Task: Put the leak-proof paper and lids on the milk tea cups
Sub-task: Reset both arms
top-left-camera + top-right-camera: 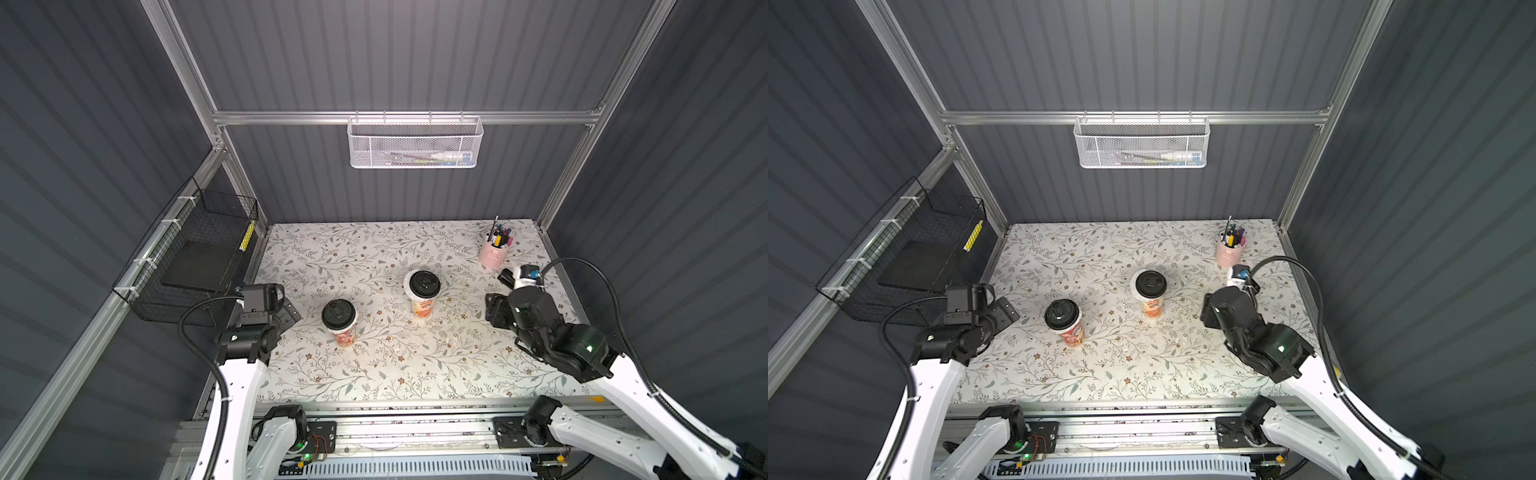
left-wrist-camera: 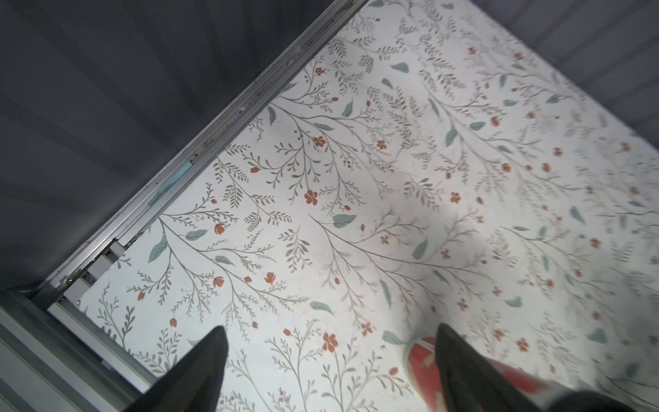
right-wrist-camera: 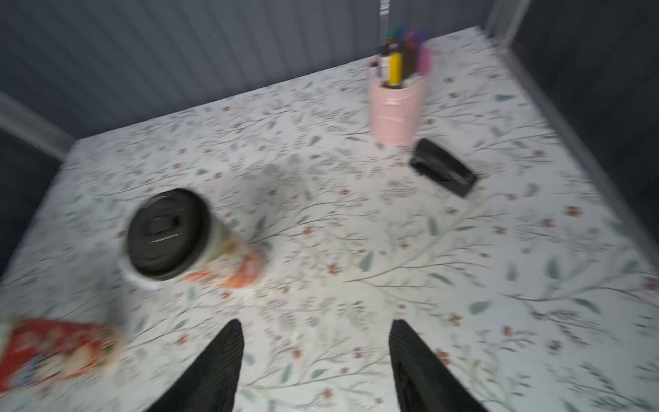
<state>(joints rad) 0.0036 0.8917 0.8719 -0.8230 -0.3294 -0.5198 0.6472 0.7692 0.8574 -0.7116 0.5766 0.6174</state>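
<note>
Two milk tea cups with an orange-red print stand upright in the middle of the table, each capped by a black lid: the nearer cup and the farther cup. A thin whitish edge shows round the farther cup's lid. The leak-proof paper is otherwise hidden. My left gripper hangs open and empty just left of the nearer cup, whose red side shows behind one finger. My right gripper is open and empty, to the right of the farther cup.
A pink pot of pens stands at the back right, with a small black object lying beside it. A white mesh basket hangs on the back wall and a black wire basket on the left wall.
</note>
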